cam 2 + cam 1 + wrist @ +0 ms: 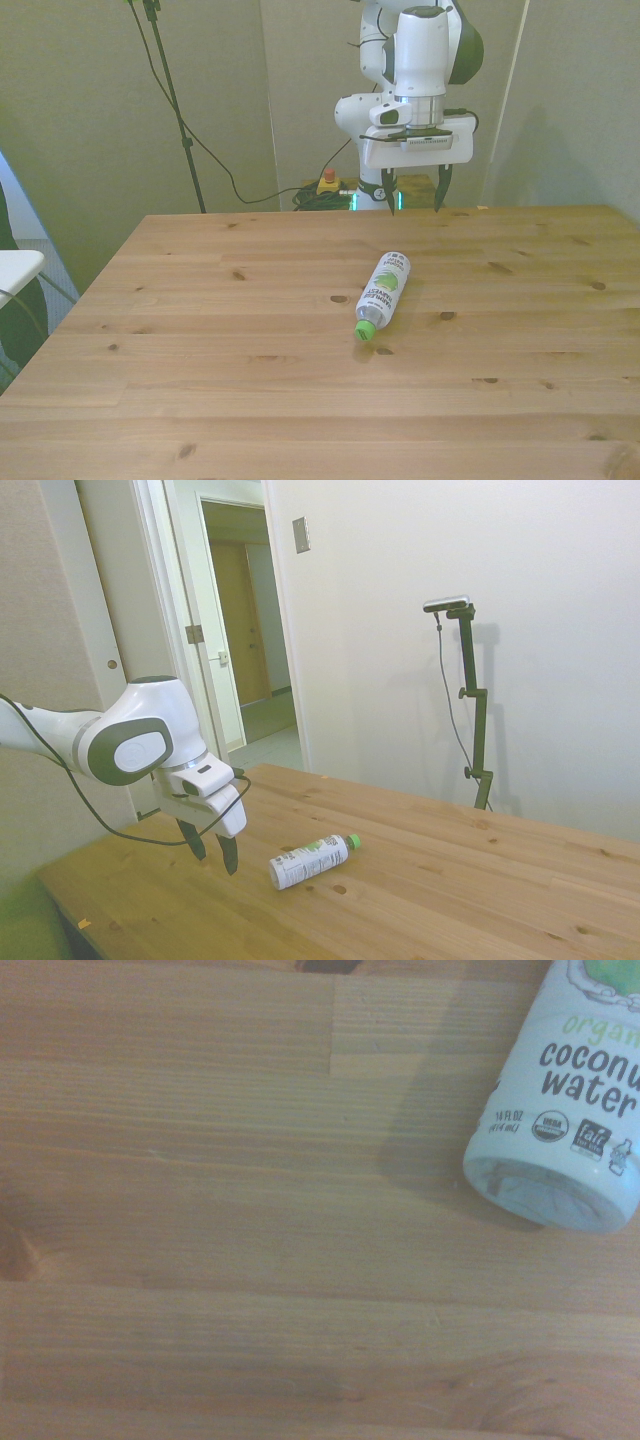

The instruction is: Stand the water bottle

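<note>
Water bottle lies on its side on the wooden table, mid-board, base toward the robot and green cap pointing away, so the task isn't started. In the side view, left to right: gripper with fingers spread, empty, hanging above the wood just short of the bottle's base, then the bottle. Spread and close behind the base looks like staging for a grasp on the body; wrist view catches only the base and label.
</note>
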`<control>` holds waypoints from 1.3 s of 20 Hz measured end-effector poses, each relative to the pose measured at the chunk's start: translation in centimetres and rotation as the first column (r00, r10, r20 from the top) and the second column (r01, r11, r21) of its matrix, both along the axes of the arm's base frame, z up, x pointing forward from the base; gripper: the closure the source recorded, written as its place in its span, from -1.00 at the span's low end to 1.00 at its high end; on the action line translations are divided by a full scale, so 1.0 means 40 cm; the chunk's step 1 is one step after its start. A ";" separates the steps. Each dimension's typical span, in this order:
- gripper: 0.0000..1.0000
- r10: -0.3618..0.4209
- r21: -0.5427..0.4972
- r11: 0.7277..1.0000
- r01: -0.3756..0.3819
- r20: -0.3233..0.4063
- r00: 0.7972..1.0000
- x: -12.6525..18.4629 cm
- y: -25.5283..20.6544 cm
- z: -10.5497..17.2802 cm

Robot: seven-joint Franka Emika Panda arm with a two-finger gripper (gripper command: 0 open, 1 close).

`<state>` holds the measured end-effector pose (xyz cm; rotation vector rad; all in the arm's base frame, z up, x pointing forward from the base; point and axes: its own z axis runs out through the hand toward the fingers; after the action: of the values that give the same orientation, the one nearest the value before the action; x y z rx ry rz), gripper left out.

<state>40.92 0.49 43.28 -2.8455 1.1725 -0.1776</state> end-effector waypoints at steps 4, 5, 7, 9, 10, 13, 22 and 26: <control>-1.00 -0.043 0.008 0.999 0.043 0.027 0.999 0.012 -0.022 0.021; -1.00 -0.057 0.012 0.998 0.057 0.044 0.997 0.020 -0.038 0.041; -1.00 -0.088 0.018 0.996 0.087 0.083 0.993 0.045 -0.074 0.091; -1.00 -0.126 0.024 0.992 0.124 0.118 0.985 0.085 -0.120 0.136; -1.00 -0.148 0.029 0.989 0.146 0.132 0.980 0.115 -0.150 0.153; -1.00 -0.198 0.037 0.980 0.195 0.147 0.969 0.225 -0.231 0.162; -1.00 -0.290 0.043 0.957 0.287 0.125 0.949 0.469 -0.304 0.062; -1.00 -0.318 0.026 0.948 0.317 0.108 0.942 0.532 -0.308 -0.022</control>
<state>62.21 -11.81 42.39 -2.5808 1.5943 -0.3394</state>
